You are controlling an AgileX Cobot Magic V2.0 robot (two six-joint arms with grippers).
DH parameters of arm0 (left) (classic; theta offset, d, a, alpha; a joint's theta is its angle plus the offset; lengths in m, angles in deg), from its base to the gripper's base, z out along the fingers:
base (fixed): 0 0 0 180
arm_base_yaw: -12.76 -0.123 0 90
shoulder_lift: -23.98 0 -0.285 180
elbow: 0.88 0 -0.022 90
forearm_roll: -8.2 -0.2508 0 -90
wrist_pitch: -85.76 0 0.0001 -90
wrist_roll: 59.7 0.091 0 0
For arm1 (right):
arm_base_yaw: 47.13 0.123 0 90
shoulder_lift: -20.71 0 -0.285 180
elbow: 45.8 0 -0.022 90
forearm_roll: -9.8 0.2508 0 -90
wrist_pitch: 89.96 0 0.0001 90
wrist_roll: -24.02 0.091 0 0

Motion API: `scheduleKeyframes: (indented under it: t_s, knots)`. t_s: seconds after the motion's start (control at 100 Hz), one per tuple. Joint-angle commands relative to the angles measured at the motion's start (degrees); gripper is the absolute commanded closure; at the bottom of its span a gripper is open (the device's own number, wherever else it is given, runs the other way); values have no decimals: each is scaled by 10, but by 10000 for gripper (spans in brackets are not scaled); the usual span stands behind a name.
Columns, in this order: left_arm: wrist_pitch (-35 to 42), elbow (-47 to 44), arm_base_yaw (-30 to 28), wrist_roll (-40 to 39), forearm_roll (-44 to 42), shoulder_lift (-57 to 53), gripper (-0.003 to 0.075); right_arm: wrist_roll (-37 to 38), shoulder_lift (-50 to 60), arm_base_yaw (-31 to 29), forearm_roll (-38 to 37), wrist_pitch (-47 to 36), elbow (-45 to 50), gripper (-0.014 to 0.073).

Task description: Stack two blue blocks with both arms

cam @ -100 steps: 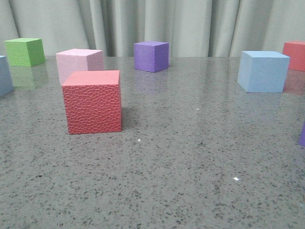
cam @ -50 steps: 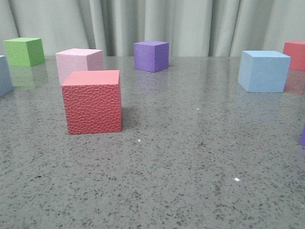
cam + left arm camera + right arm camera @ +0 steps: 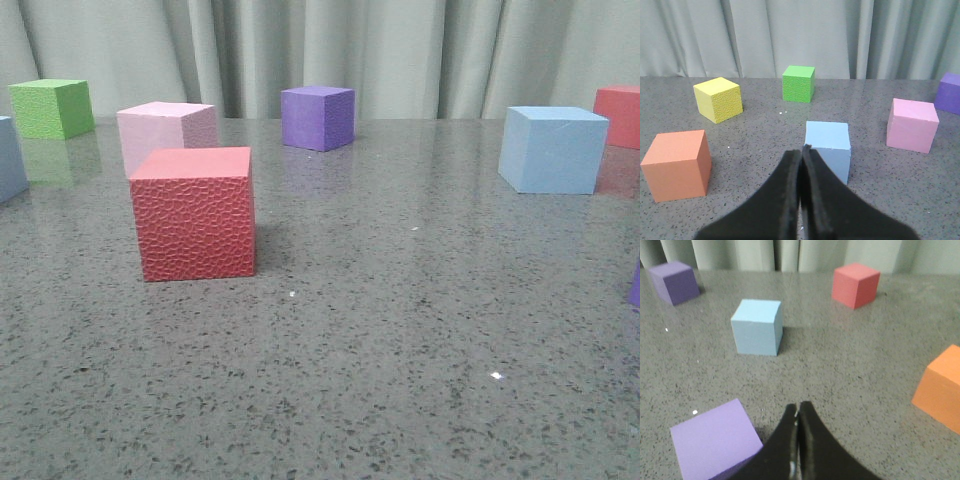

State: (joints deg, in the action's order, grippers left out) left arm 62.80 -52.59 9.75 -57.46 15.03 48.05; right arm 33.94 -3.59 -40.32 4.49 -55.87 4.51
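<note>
One pale blue block (image 3: 553, 148) rests on the grey table at the right; in the right wrist view this blue block (image 3: 757, 327) lies well beyond my right gripper (image 3: 798, 408), whose fingers are shut with nothing between them. The other blue block (image 3: 9, 158) is cut off by the left edge of the front view. In the left wrist view that blue block (image 3: 827, 146) sits just past my left gripper (image 3: 803, 150), also shut and empty. Neither arm shows in the front view.
Red textured cube (image 3: 193, 212) stands front left, pink cube (image 3: 165, 130) behind it, green cube (image 3: 52, 107) far left, dark purple cube (image 3: 318, 117) at the back. Light purple cube (image 3: 715, 440) lies beside my right gripper. Orange cubes (image 3: 676, 163) (image 3: 942, 387), yellow cube (image 3: 718, 99), red cube (image 3: 855, 284).
</note>
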Motion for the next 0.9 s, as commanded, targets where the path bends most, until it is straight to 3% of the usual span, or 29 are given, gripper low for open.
scheduleKeyframes:
  t_s: [0.0, 0.16, 0.25, 0.36, 0.51, 0.61, 0.89]
  knots:
    - [15, 49, -1, -1, 10, 37, 739, -4, -41, 0, -2, 6, -53, 654]
    - [1, 81, -1, -1, 10, 74, 735, -4, -83, 0, 0, 34, -94, 648]
    - [3, 84, -1, -1, 10, 79, 682, -4, -93, 0, 1, 35, -99, 605]
    - [3, 84, -1, -1, 10, 79, 515, -4, -96, 0, 1, 42, -99, 440]
    - [16, 84, -1, -1, 10, 79, 239, -4, -96, 0, 1, 42, -99, 114]
    - [24, 84, -1, -1, 12, 79, 115, -4, -96, 0, 1, 42, -99, 3]
    - [31, 82, -1, -1, 14, 79, 136, -4, -96, 0, 2, 28, -98, -6]
